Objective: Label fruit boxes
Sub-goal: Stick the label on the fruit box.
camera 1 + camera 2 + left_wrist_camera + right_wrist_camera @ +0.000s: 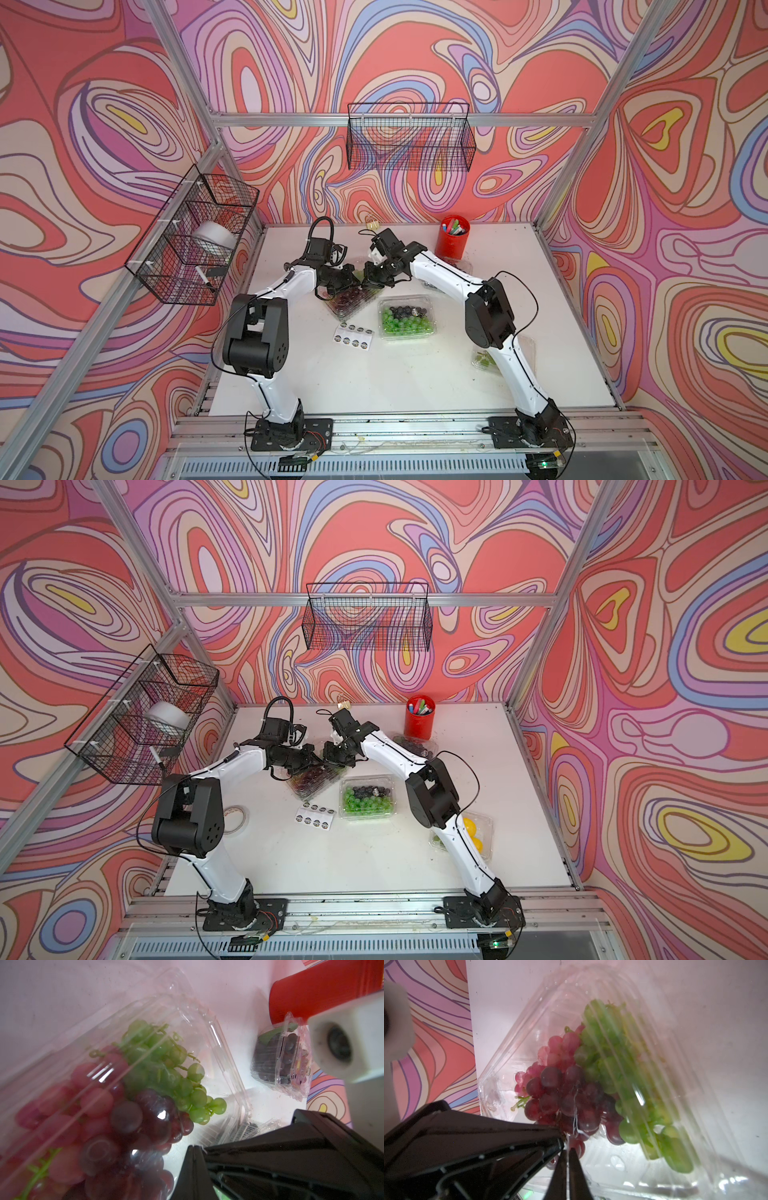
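1. White tabletop: scuffed, evenly lit.
2. Behind tabletop: swirl-print wall in red, pink and lilac; black wire basket hung on aluminium rail.
3. Left of tabletop: second wire basket, tilted, on side wall.

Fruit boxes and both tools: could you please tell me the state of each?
Mixed-grape box: lid closed.
Green-grape box: lid closed.
Dark-grape box: lid closed.
Lemon box: partly hidden; cannot tell.
Left tool: shut.
Right tool: jaws almost together, thin gap.
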You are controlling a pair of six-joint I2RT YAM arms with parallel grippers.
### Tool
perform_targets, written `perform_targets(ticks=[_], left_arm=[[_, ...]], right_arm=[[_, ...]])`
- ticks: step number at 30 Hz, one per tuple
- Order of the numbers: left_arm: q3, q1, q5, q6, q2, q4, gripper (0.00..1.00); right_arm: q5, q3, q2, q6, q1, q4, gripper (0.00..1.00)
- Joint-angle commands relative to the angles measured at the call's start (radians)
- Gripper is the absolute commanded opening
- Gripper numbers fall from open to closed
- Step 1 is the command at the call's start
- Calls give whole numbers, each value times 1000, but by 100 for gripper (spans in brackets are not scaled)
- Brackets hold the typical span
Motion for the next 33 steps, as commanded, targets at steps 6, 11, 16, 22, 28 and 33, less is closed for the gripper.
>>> perform_targets(ticks=[6,11,16,22,28,33], left_arm=[[-30,-5,-104,59,19,-107,4],[-24,-6,-104,61,16,-112,4],[-21,-13,-103,60,16,-113,4],[-15,-16,-103,56,18,-110,4],[-10,-18,-105,53,13,-113,5],[8,-19,-111,53,-7,-122,6]], right_arm=[[87,-28,-70,-15,-4,-5,19],[47,-52,-100,-12,-4,47,11],[0,-48,-66,-3,-4,63,2],[-41,-40,-15,5,-4,74,0],[-24,-45,12,4,-4,45,1],[-8,-51,-1,-3,-2,58,1]])
